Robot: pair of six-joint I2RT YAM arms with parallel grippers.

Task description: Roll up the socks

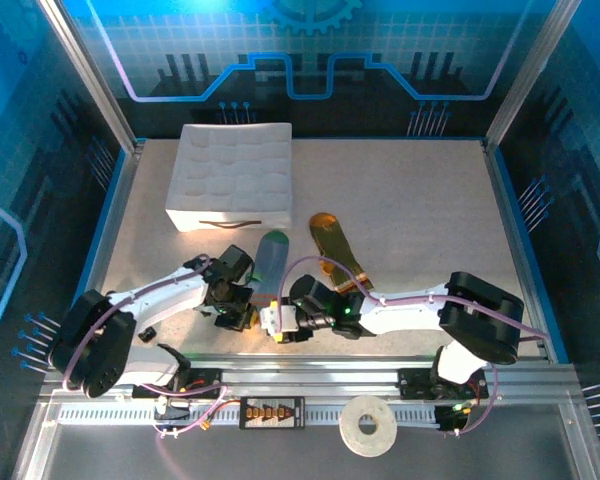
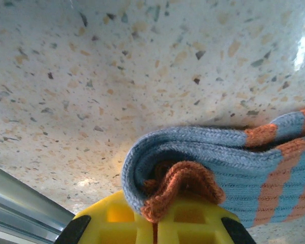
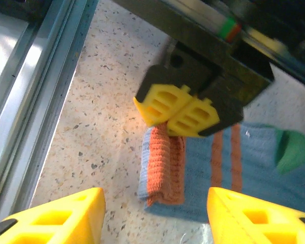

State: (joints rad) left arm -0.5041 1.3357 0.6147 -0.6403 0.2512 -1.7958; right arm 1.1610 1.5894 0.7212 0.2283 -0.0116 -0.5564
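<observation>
left tool (image 2: 155, 226) closed, pinching the orange cuff (image 2: 179, 185) of the blue sock (image 2: 234, 162); cuff is folded back once over the leg, so I'd call the roll barely started
right tool (image 3: 155, 208) open, jaws wide, nothing in them; the cuff end lies just ahead of its gap, curled up, with the left tool's tips on it from the far side
relation that matters: the sock's long axis runs crosswise to both tools. From the cuff at the tips it goes off to the right in each wrist view, toward a green patch (image 3: 294, 152). So the roll has to travel sideways along that line, not forward
left tool is the one on the sock; right is near it, not touching
green sock (image 1: 335, 250) lies beyond the right tool, beside the blue one, no tool on it; right arm is nearer to it
</observation>
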